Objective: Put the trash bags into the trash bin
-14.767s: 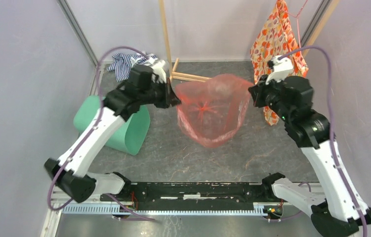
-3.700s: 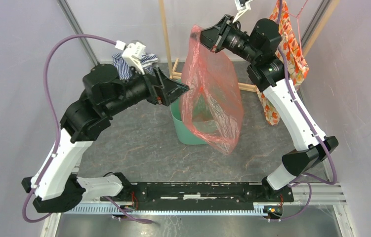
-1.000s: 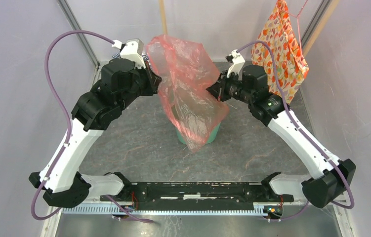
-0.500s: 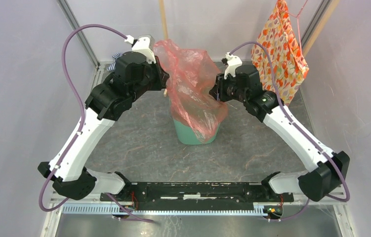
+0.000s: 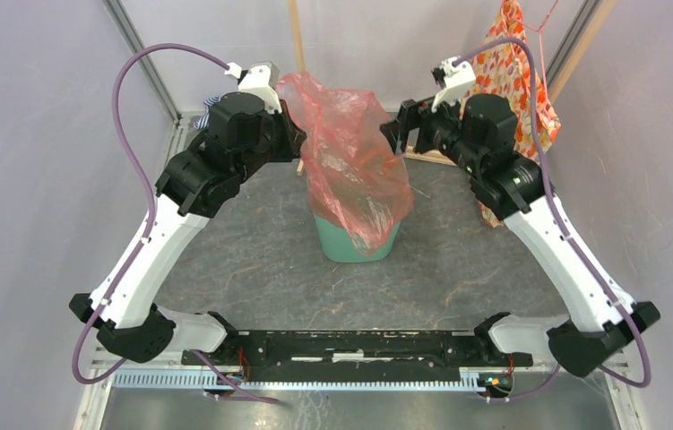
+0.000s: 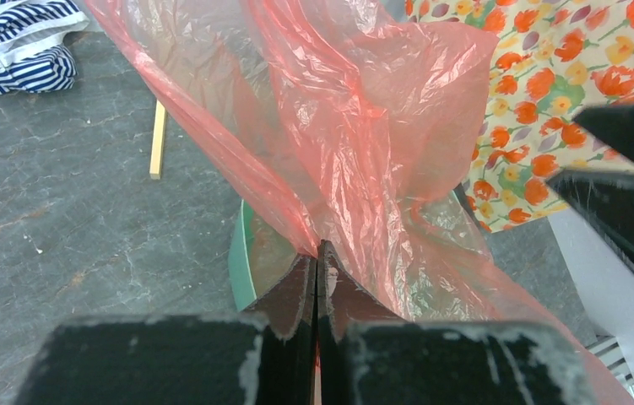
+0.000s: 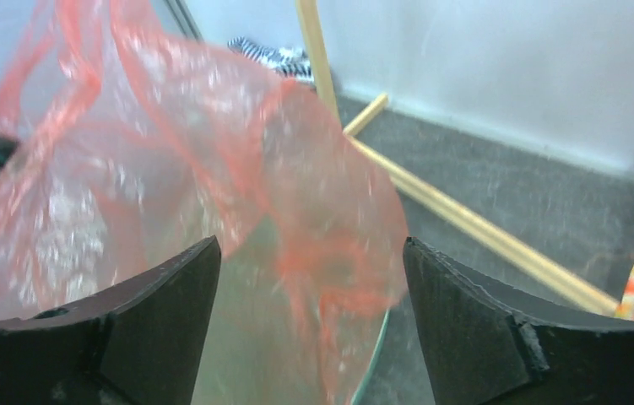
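Note:
A thin red-orange trash bag (image 5: 350, 161) hangs crumpled over the upright mint-green trash bin (image 5: 341, 249) in the middle of the table, draping down its mouth and front. My left gripper (image 5: 299, 141) is shut on the bag's upper left edge; in the left wrist view its jaws (image 6: 317, 253) pinch the red film (image 6: 364, 126) above the bin's rim (image 6: 240, 261). My right gripper (image 5: 401, 125) stands open just right of the bag, apart from it. Through its wide jaws (image 7: 311, 253) the bag (image 7: 212, 160) looks blurred, with the bin's rim (image 7: 374, 354) below.
An orange floral cloth (image 5: 513, 81) hangs at the back right, close behind the right arm. A blue-striped cloth (image 6: 9, 46) lies at the back left. Wooden sticks (image 7: 474, 228) lie on the grey floor behind the bin, and one pole (image 5: 295, 36) stands upright.
My right gripper has let go of the bag, opened wide and drawn back up to the right. The bag's right side has sagged onto the bin. The left gripper keeps its hold.

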